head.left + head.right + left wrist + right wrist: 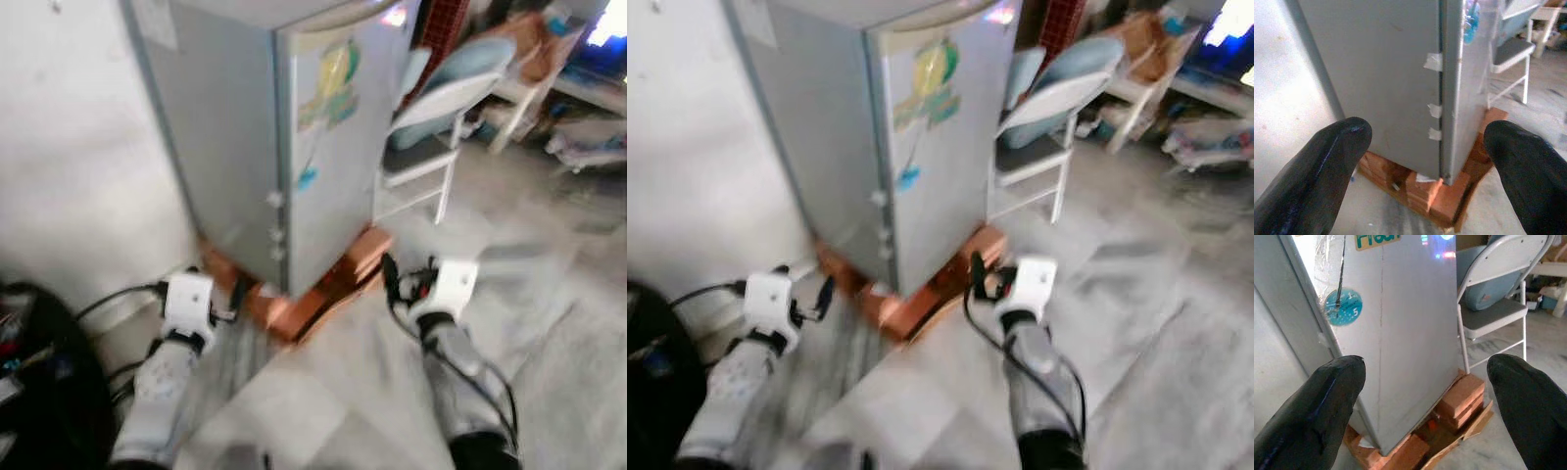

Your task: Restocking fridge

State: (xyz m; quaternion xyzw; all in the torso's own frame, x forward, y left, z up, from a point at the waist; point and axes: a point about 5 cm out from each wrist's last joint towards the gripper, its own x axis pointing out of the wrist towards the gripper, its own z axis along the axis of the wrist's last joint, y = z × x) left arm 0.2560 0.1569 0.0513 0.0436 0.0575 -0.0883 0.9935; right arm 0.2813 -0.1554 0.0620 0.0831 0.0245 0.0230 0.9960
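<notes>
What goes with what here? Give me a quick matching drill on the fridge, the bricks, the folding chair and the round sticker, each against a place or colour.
Things:
1. fridge
2. bricks
3. folding chair
4. round sticker

Descriptions:
A. blue, stuck on the fridge door
B. white frame, standing beside the fridge
C. grey, door closed
D. reddish, stacked under the fridge

Pairs: 1-C, 2-D, 3-B, 4-A

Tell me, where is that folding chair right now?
The folding chair stands on the robot's right, just beside the fridge, which sits on bricks; a white table is behind it.
</notes>
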